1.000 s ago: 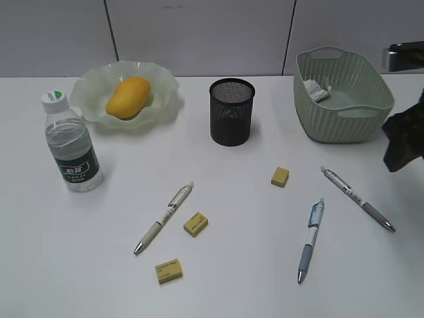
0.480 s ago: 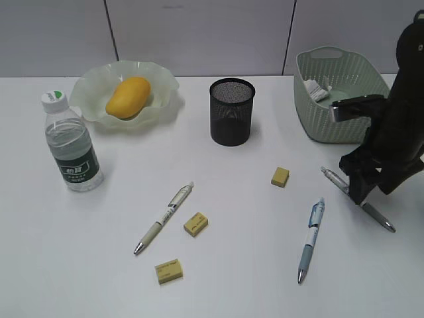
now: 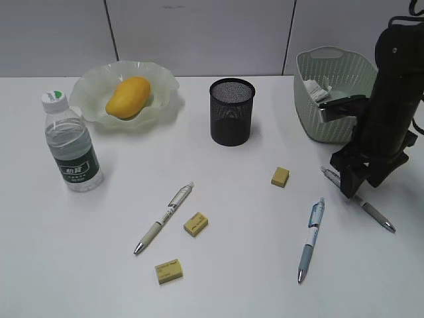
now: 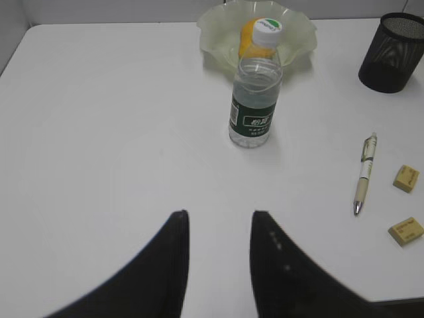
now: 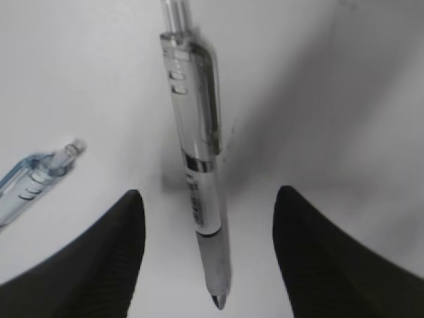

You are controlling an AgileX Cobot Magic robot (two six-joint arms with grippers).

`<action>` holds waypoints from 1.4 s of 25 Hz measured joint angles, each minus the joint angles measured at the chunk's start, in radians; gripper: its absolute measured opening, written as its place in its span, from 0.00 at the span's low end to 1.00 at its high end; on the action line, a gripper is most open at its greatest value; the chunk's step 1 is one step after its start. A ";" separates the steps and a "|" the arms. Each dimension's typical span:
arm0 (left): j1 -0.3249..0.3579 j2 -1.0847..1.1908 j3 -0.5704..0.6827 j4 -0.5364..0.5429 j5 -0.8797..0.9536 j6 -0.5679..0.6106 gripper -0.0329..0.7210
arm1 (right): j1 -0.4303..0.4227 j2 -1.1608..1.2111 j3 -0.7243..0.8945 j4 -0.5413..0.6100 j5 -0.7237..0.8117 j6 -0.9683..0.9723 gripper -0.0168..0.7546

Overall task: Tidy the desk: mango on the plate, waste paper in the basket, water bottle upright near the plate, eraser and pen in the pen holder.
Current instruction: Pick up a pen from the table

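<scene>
Over the bench (image 3: 218, 265), the right claw (image 5: 209, 255) stands released astride a grey pen (image 5: 197, 159), not touching it. Left claw (image 4: 218, 258) hangs unclenched, holding nothing, high above the table.

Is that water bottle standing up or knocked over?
Standing upright: the water bottle rests on its base on the desk, white cap on top, beside the plate.

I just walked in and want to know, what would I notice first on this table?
Probably the big black robot arm on the right, its right gripper open and straddling a grey pen on the desk. Next, the bright yellow mango on the frilly green plate at the back left, with the water bottle standing in front of it.
</scene>
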 joint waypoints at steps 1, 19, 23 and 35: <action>0.000 0.000 0.000 0.000 0.000 0.000 0.37 | 0.002 0.005 -0.002 -0.006 0.000 -0.004 0.65; 0.000 0.000 0.000 0.000 0.000 0.000 0.36 | 0.017 0.032 0.042 -0.011 -0.065 -0.016 0.60; 0.000 0.000 0.000 0.000 0.000 0.000 0.36 | 0.017 0.032 0.042 -0.011 -0.075 -0.016 0.50; 0.000 0.000 0.000 0.000 0.000 0.000 0.36 | 0.017 0.041 0.041 -0.019 -0.081 -0.004 0.23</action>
